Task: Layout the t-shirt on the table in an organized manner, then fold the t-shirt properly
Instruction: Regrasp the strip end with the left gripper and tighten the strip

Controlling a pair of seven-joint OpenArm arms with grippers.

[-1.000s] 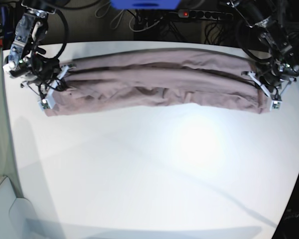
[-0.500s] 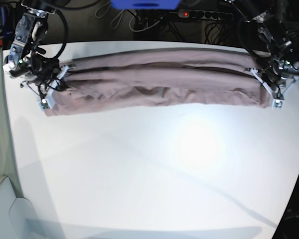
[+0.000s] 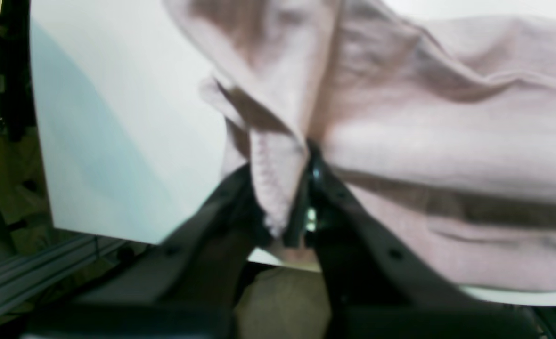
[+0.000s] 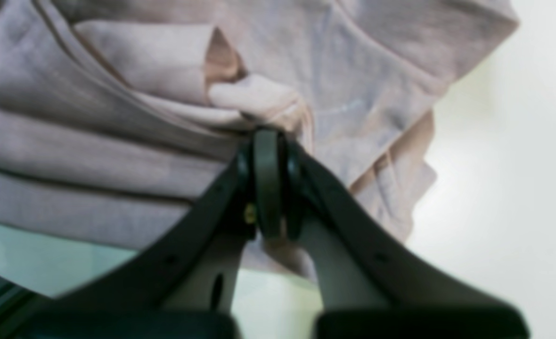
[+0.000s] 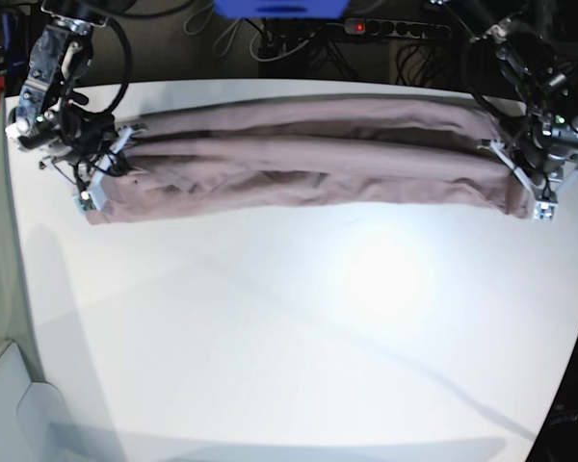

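The mauve-pink t-shirt [image 5: 308,159] is stretched in a long folded band across the far part of the white table [image 5: 299,327]. My right gripper [image 5: 104,175] is shut on the shirt's end at the base view's left; in the right wrist view [image 4: 268,141] its closed jaws pinch bunched fabric [image 4: 118,141]. My left gripper [image 5: 525,178] is shut on the other end at the base view's right; in the left wrist view [image 3: 290,188] a hemmed edge of the t-shirt [image 3: 447,141] sits between its jaws, near the table's edge [image 3: 118,141].
Cables and a power strip [image 5: 395,29] lie behind the table's far edge. A blue object [image 5: 279,8] stands at the back centre. A pale grey surface [image 5: 5,404] sits off the near left corner. A bright glare spot [image 5: 385,274] lies on the tabletop.
My left gripper has pulled its end of the shirt outward to the base view's right, drawing the band tauter and straighter. The right gripper has stayed put.
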